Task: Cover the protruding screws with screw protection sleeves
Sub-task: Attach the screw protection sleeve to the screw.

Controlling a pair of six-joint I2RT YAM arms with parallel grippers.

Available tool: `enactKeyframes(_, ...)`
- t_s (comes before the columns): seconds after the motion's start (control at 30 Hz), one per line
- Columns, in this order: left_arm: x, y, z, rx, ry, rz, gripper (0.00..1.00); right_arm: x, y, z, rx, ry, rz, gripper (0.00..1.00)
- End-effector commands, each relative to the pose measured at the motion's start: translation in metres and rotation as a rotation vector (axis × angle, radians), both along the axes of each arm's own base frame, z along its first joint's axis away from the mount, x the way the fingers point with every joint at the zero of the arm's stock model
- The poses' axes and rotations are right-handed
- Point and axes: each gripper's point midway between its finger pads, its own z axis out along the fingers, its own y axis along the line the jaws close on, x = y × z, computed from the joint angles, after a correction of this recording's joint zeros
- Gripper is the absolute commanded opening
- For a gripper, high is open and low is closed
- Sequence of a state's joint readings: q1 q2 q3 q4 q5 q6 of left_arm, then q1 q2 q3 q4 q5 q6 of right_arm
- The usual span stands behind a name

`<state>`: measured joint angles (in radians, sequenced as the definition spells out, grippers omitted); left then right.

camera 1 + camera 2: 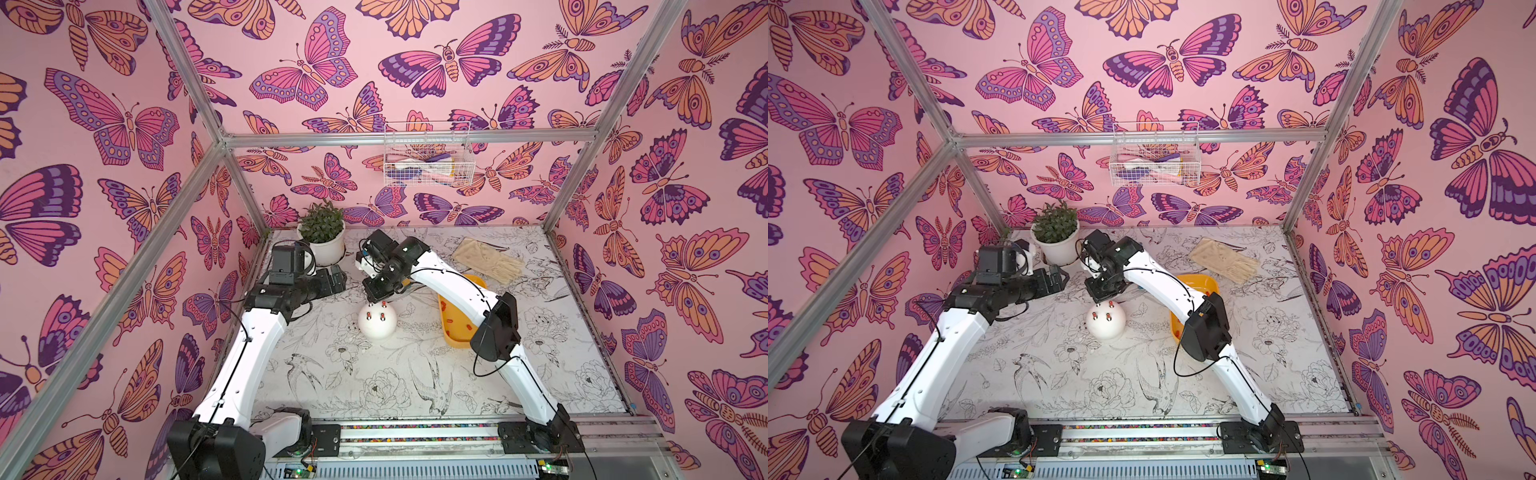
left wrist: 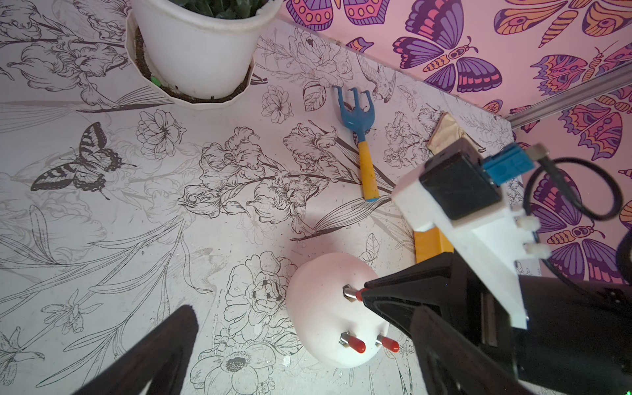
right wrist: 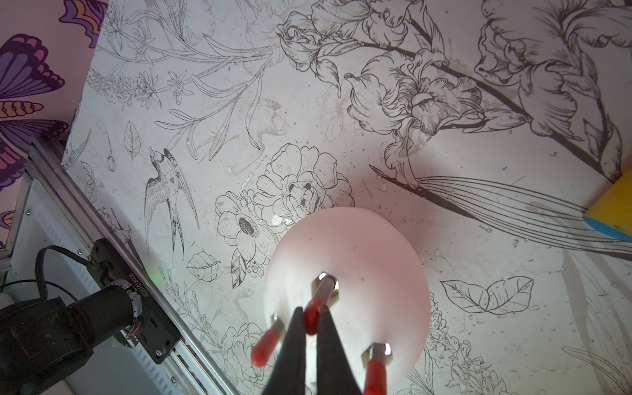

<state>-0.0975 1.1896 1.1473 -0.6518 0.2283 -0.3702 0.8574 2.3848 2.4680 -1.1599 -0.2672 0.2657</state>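
- Right wrist view: the right gripper (image 3: 312, 316) has its two dark fingers (image 3: 294, 342) pinched together on a small red capsule-shaped rubber sleeve (image 3: 310, 309). The sleeve sits on the tip of a thin grey metal stud (image 3: 325, 289).
- This stud rises from a smooth white dome-shaped body (image 3: 359, 249), which stands on the flower-printed table (image 3: 239, 102). Two neighbouring studs each wear a red cap, one on either side of the fingers (image 3: 266, 345) (image 3: 374, 372).
- In a top view, three tiny red tips (image 1: 1108, 318) show on the dome near the middle of the table. They are too small to judge how far each is seated.
- In both top views the left gripper (image 1: 336, 279) has its jaws spread wide and holds nothing. It hangs in the air between the white pot with a green plant (image 1: 322, 245) and the dome, apart from both.
- A yellow plastic tray (image 1: 453, 341) lies near the dome on the robot's right, not touching it. Loose red sleeves (image 1: 469, 327) lie inside it, and the right arm crosses above it.
- Left wrist view: a blue toy rake with a yellow handle (image 2: 367, 171) lies flat on the table past the dome.
- A beige glove (image 1: 486, 257) lies near the table's far right corner.
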Motion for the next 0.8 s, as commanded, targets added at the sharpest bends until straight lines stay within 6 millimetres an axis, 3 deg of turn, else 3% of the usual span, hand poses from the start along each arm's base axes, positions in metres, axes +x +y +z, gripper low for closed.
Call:
enactKeyframes(0.0,-0.003,0.001,0.000,0.004,-0.011,-0.013,1.00,-0.004,-0.007,-0.013,-0.040,0.033,-0.015,0.12)
enactKeyframes(0.3,-0.004,0.002,0.004,0.005,-0.024,-0.008,1.00,0.000,-0.008,0.012,0.007,-0.019,-0.028,0.24)
enactKeyframes(0.53,-0.003,0.005,0.007,0.000,-0.034,0.004,1.00,0.001,-0.019,0.052,0.050,-0.121,-0.045,0.28)
enactKeyframes(0.77,-0.004,0.011,0.016,-0.007,-0.062,0.043,1.00,-0.002,-0.043,0.099,0.101,-0.248,-0.080,0.29)
